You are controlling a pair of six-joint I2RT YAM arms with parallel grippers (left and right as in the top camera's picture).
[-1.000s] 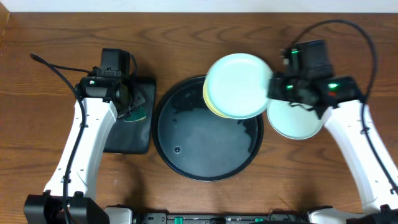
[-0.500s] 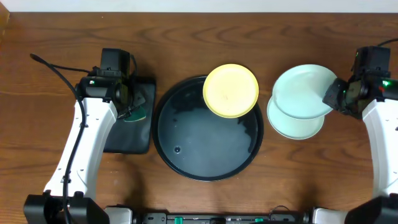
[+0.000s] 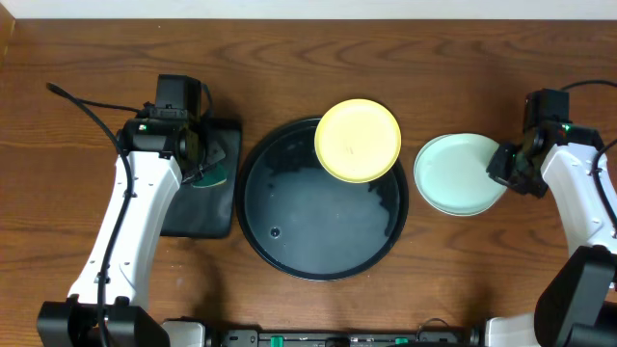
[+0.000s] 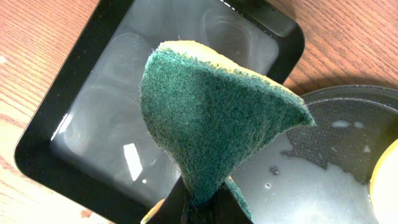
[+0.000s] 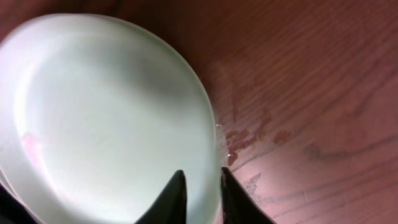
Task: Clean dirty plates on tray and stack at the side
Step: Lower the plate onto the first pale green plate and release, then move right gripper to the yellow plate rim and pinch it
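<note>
A pale yellow plate [image 3: 358, 141] rests tilted on the far rim of the large round black tray [image 3: 289, 251], which holds soapy water. Two mint-blue plates [image 3: 453, 173] lie stacked on the table right of the tray, and only the top one shows clearly. My right gripper [image 3: 503, 166] is at the stack's right edge. In the right wrist view its fingers [image 5: 202, 186] are opening at the rim of the top mint plate [image 5: 99, 118]. My left gripper [image 4: 199, 208] is shut on a green and yellow sponge [image 4: 211, 118] above the rectangular tray.
A smaller rectangular black tray [image 3: 198, 217] with water in it sits left of the round tray, under my left gripper [image 3: 207, 159]. It also shows in the left wrist view [image 4: 74, 124]. Bare wood table lies around everything.
My right gripper carried a mint plate from above the tray to the right and lowered it onto the other mint plate. The yellow plate became uncovered. The left arm has not moved.
</note>
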